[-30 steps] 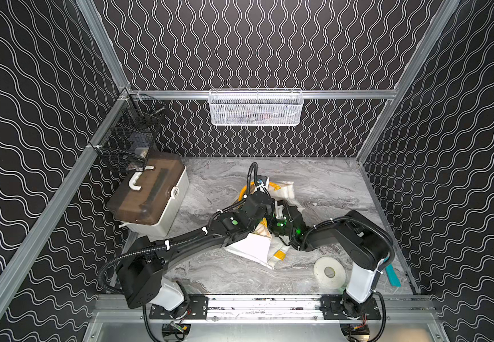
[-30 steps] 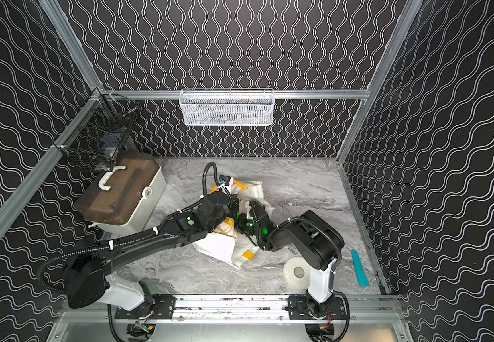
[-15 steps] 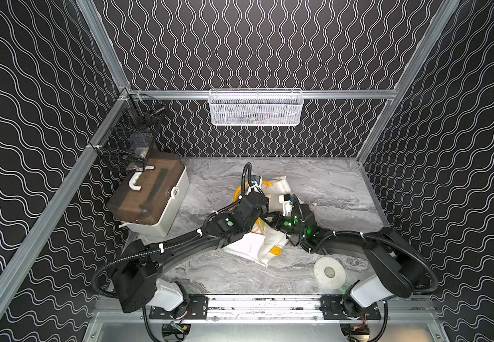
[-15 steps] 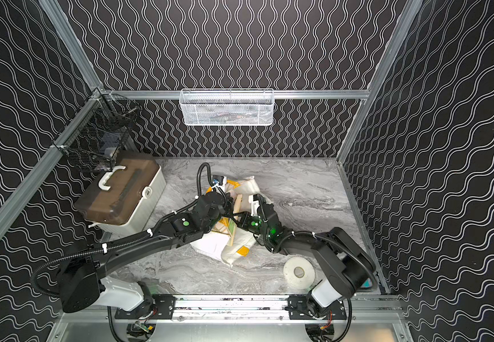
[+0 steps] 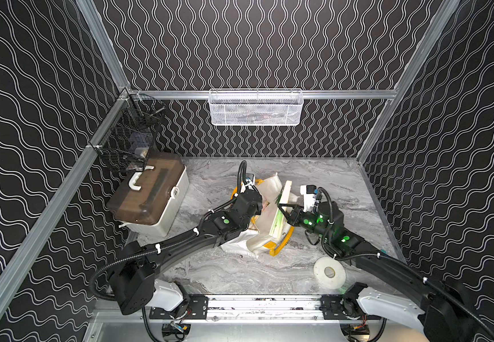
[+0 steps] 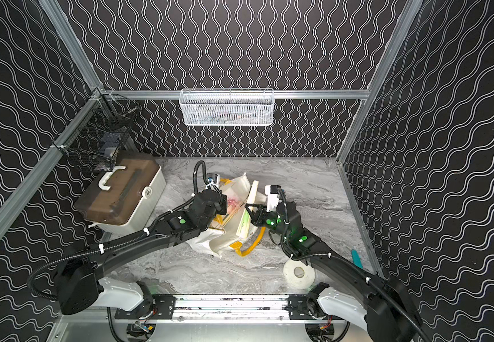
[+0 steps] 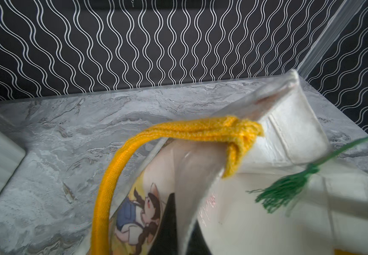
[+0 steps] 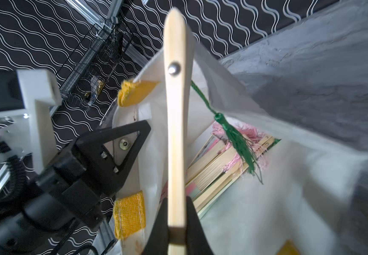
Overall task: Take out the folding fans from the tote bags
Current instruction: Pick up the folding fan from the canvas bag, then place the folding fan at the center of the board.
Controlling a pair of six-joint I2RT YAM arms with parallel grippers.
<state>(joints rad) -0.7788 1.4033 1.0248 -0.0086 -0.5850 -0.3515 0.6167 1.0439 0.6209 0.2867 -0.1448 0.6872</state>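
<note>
The white tote (image 5: 270, 185) lies slumped at the middle of the grey marble surface (image 5: 239, 275), its mouth turned toward the right arm. The left hand (image 8: 142, 132) is closed on the tote's wall beside a yellow handle (image 7: 178, 130), holding the mouth open.

The right hand (image 8: 175, 209) is clamped flat across a closed fan (image 8: 175, 132). The fan slants up out of the mouth, rivet end highest, as both top views show (image 6: 253, 189). It is a slim pale bamboo stick with a metal rivet, and a green tassel (image 8: 237, 141) hangs from it on a cord. More fans (image 8: 214, 163) lie stacked inside the tote, showing bamboo ribs, pink and green paper edges and pink tassels (image 8: 248, 132).

We judge a fan to be light and stiff along its ribs. The smooth bamboo could slide in a loose grip, and the folded paper would crush or tear easily. The best hold looks to be across the two outer ribs, well away from the paper edge. The loose tassel may snag on the soft rim, and the tote will sag shut if it is let go.
</note>
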